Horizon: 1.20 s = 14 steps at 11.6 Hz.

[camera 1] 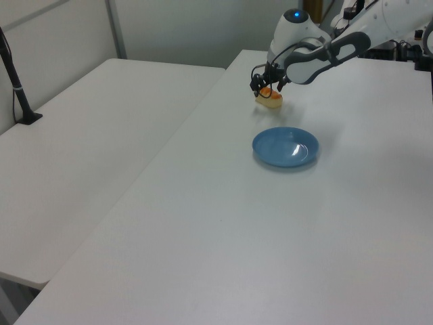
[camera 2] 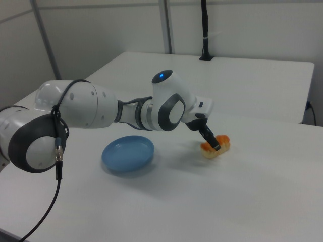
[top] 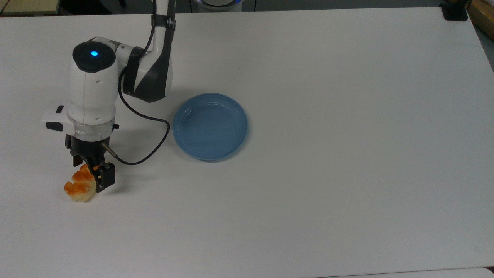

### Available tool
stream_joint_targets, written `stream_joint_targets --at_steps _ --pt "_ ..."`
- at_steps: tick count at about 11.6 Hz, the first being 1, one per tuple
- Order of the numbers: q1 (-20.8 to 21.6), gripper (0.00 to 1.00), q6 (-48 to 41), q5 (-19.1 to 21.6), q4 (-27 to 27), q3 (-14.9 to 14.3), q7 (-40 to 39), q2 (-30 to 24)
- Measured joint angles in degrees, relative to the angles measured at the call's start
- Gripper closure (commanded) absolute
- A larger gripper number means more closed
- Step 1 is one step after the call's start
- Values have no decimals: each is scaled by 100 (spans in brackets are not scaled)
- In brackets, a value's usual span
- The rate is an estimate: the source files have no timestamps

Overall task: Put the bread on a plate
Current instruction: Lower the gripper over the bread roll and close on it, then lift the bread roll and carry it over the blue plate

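The bread [top: 78, 188], a small roll with an orange-brown glazed top, lies near the top view's left edge, well left of the plate. The light-blue plate [top: 210, 125] stands bare at mid-table. My gripper [top: 92, 172] is down over the bread's far end, open, with one black finger [top: 105, 178] on the plate side and the other behind the roll. In the left view the gripper [camera 1: 265, 87] sits over the bread [camera 1: 272, 101], beyond the plate [camera 1: 285, 147]. The right view shows a finger [camera 2: 211, 138] in front of the bread [camera 2: 225, 142], to the right of the plate [camera 2: 127, 153].
The arm's white wrist [top: 92, 96] and a black cable loop [top: 148, 154] hang between the bread and the plate. A black clamp [top: 454, 11] sits at the top view's far right corner. A second table [camera 1: 81, 135] with a black post [camera 1: 17, 81] adjoins in the left view.
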Motion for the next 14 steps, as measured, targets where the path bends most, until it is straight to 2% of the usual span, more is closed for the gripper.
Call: stream_joint_targets --at_steps 2,4,8,12,14 --pt "-9 0 48 -172 50 -37 -12 126" --pt "-27 9 48 -200 62 -66 -154 177" --pt "-29 44 48 -201 62 -142 -398 229" --pt "-13 51 89 -201 82 -142 -452 267" --pt "-18 51 89 -201 100 -144 -488 266"
